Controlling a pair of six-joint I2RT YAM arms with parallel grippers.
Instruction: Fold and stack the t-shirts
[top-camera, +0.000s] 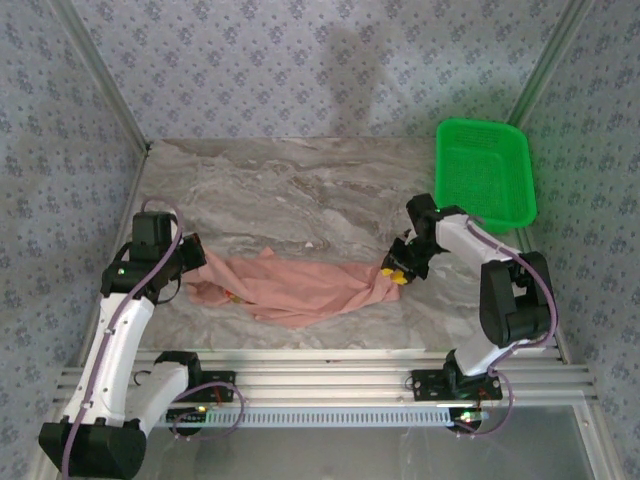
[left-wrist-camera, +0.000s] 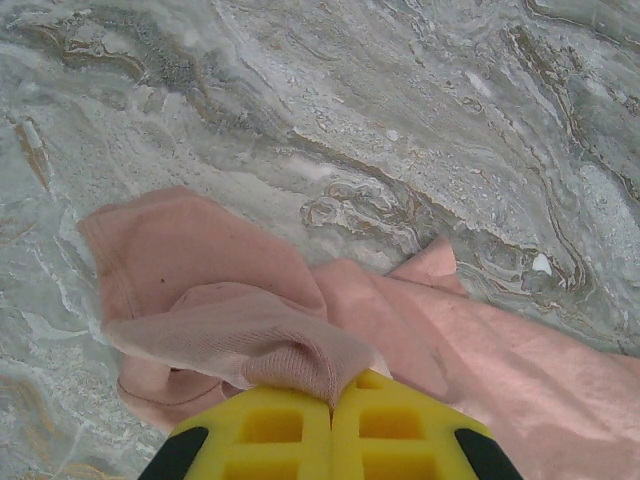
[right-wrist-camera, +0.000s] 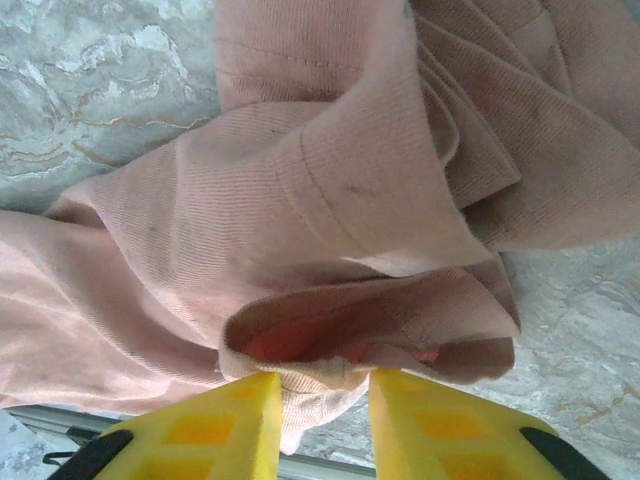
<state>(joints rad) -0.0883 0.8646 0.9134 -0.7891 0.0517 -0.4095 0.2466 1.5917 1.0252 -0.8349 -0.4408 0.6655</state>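
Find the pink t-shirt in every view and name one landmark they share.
Top external: t-shirt lies stretched near the front edge, between left gripper and right gripper.
Left wrist: t-shirt in the lower half, a fold pinched by the yellow fingers.
Right wrist: t-shirt across top and middle, hem between the yellow fingers.
Shared landmark: the marble table.

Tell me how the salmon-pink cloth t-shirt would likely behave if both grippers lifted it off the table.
Probably floppy: the salmon-pink cloth t-shirt lies bunched and wrinkled between the left gripper and right gripper. Likely light, since a small pinched fold holds it. It should slip little, as the ribbed knit looks grippy, though the right jaws are open around a hem.
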